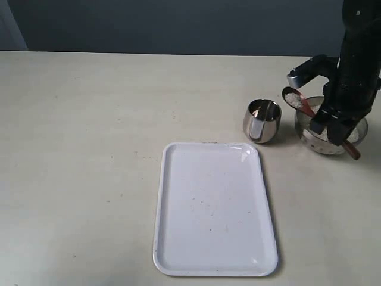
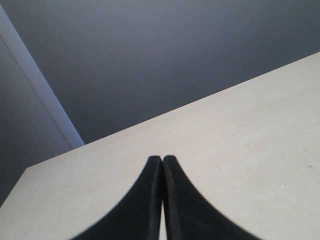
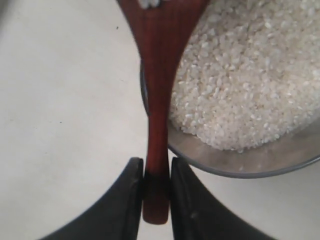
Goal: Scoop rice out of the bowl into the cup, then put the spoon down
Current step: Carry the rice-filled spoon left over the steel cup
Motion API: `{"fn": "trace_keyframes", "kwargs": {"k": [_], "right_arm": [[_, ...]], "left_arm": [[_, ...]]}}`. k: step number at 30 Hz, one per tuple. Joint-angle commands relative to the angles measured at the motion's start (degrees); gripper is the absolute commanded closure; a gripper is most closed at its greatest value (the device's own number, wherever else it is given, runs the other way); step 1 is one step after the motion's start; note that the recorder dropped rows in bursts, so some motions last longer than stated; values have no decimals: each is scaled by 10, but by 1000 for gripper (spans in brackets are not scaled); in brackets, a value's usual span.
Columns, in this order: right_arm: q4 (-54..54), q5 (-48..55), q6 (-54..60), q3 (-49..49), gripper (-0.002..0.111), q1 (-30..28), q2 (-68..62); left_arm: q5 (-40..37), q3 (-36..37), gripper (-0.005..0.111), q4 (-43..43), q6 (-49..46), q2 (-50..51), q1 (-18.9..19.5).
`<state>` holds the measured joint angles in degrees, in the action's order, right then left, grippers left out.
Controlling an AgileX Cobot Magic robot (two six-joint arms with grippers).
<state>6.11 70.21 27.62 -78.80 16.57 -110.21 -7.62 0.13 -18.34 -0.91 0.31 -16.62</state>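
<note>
My right gripper [image 3: 156, 172] is shut on the handle of the reddish-brown wooden spoon [image 3: 159, 100]. In the exterior view the spoon [image 1: 296, 100] is raised above the left rim of the steel bowl [image 1: 331, 142], with white grains in its oval end. The bowl [image 3: 250, 160] holds a mass of white rice [image 3: 245, 80]. The steel cup [image 1: 262, 121] stands on the table just left of the bowl, apart from the spoon. My right gripper [image 1: 333, 122] hangs over the bowl. My left gripper [image 2: 162, 159] is shut with nothing in it, over bare table, and does not show in the exterior view.
A white rectangular tray [image 1: 214, 208] lies in front of the cup, near the table's front edge. The pale tabletop [image 1: 83, 149] stretches to the left. A dark wall [image 1: 178, 24] runs behind the table's back edge.
</note>
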Motion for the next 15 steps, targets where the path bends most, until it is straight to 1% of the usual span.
{"fn": "trace_keyframes", "kwargs": {"k": [1, 4, 15], "right_arm": [[1, -2, -7, -3, 109, 18, 6], [5, -2, -10, -3, 109, 29, 6], [8, -2, -36, -3, 109, 29, 6]], "left_arm": [[6, -1, 106, 2, 5, -3, 0], [6, -1, 106, 2, 5, -3, 0], [6, -1, 106, 2, 5, -3, 0]]}}
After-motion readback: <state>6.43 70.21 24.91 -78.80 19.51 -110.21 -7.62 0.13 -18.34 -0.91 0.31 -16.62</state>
